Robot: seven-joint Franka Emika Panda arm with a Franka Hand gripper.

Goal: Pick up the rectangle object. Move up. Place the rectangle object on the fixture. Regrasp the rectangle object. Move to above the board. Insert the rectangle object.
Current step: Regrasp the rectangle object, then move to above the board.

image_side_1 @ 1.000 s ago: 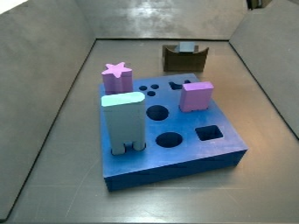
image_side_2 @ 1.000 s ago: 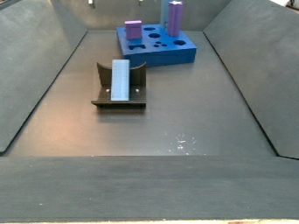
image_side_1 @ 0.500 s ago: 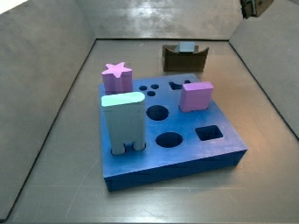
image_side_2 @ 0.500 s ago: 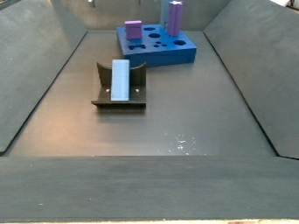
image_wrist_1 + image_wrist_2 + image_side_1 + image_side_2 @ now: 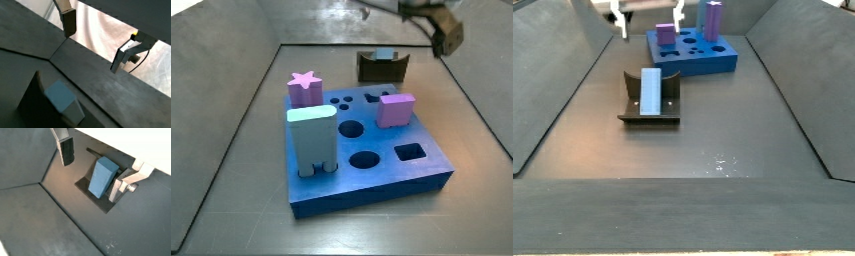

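The slate grey-blue rectangle object (image 5: 651,90) lies lengthwise in the dark fixture (image 5: 628,100), ahead of the royal-blue board (image 5: 700,62). My gripper (image 5: 648,20) hangs open high above the floor, near the fixture's far end, with nothing between its fingers (image 5: 617,22). In both wrist views the bar (image 5: 102,175) (image 5: 61,96) lies far below the open gripper (image 5: 93,170) (image 5: 94,42). In a side view the gripper (image 5: 446,37) is up at the back right, above the fixture (image 5: 382,68) and behind the board (image 5: 385,175).
On the board stand a pale blue legged block (image 5: 311,140), a pink star block (image 5: 303,88) and a pink block (image 5: 396,109). Round and square holes (image 5: 409,152) are cut in its top. Sloping grey walls (image 5: 553,90) enclose the floor.
The gripper has come down into both side views from the top edge. The bar, the fixture and the board have not moved.
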